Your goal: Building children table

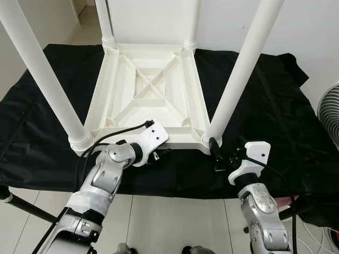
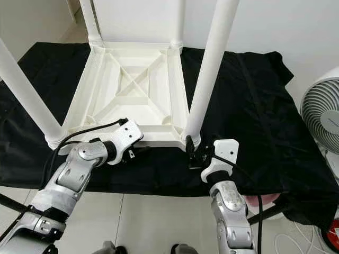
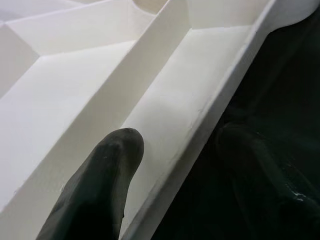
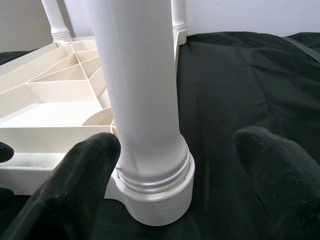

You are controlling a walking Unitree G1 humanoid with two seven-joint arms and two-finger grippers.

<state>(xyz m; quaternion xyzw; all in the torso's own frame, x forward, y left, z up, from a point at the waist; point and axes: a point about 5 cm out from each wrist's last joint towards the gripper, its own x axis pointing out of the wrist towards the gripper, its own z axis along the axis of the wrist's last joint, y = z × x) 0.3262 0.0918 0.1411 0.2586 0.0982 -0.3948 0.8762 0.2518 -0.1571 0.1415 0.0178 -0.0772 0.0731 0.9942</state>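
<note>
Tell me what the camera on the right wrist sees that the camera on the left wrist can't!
Right wrist view: a round white table leg standing upright in its corner socket, between the right gripper's two spread black fingers, plus other legs farther back.

Left wrist view: the left gripper straddling the near rim of the upside-down tabletop, one finger over the white ribs inside, the other over the cloth outside.

Both views: the white ribbed underside of the tabletop, lying on a black cloth.

Smooth, faintly glossy white plastic table — on matt black cloth, slightly creased.
</note>
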